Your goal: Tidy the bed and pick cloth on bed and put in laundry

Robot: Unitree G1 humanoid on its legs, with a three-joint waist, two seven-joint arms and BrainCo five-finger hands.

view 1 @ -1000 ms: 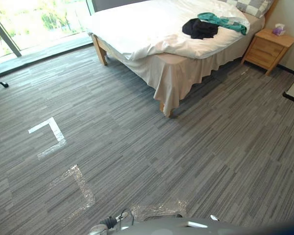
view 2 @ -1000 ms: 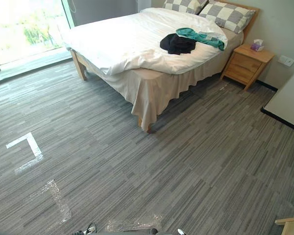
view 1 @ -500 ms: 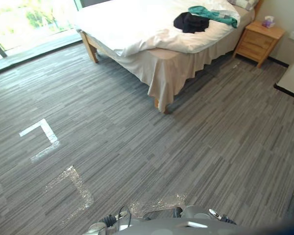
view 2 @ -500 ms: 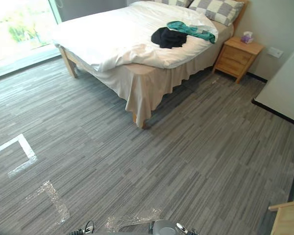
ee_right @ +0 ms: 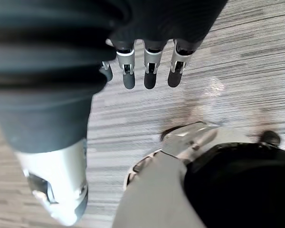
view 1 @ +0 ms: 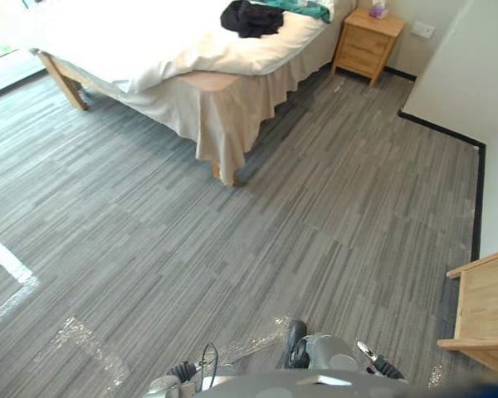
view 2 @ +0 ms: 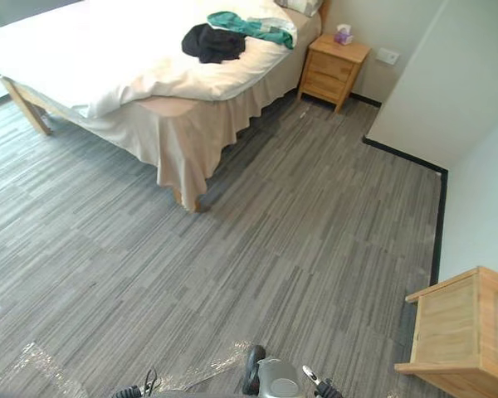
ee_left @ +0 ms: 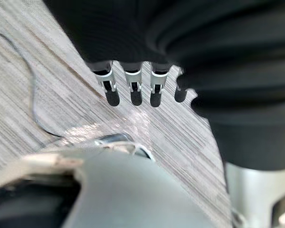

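Left hand [ee_left: 134, 89]: released; fingers straight, hanging over the carpet, holding nothing.
Right hand [ee_right: 149, 76]: released likewise; fingers straight, pointing down at the carpet, nothing in them.
Carpet [view 1: 315, 207]: grey, striped; it lies under both hands and runs up to the bed.
Tape marks [view 1: 8, 265]: pale strips stuck to the carpet at 8 o'clock in the left eye view, well apart from the bed.
Bed [view 2: 33, 116]: wooden frame at 11 o'clock in the right eye view, set at an angle, well apart from both hands.
Bed skirt [view 2: 191, 145]: beige, hanging to the carpet round the near corner.
Duvet [view 2: 100, 50]: white, rumpled along its near edge; a corner of the mattress shows bare beneath it.
Black cloth [view 2: 209, 41]: bunched on the duvet between 11 and 12 o'clock, near the head end, on the side toward the nightstand. Neither hand is near it.
Teal cloth [view 2: 251, 25]: on the duvet, touching the black cloth on its far side and stretching toward the pillow.
Pillow [view 2: 301, 5]: checked, at the head of the bed, mostly cut off by the frame edge.
Nightstand [view 2: 332, 70]: light wood, at 1 o'clock, just beside the bed head and against the wall.
Tissue box [view 2: 343, 35]: purple, standing on the nightstand top.
Wall socket [view 2: 388, 55]: white, on the wall beside the nightstand.
Wooden cabinet [view 2: 452, 327]: light wood, at 4 o'clock, on the carpet by the white wall.
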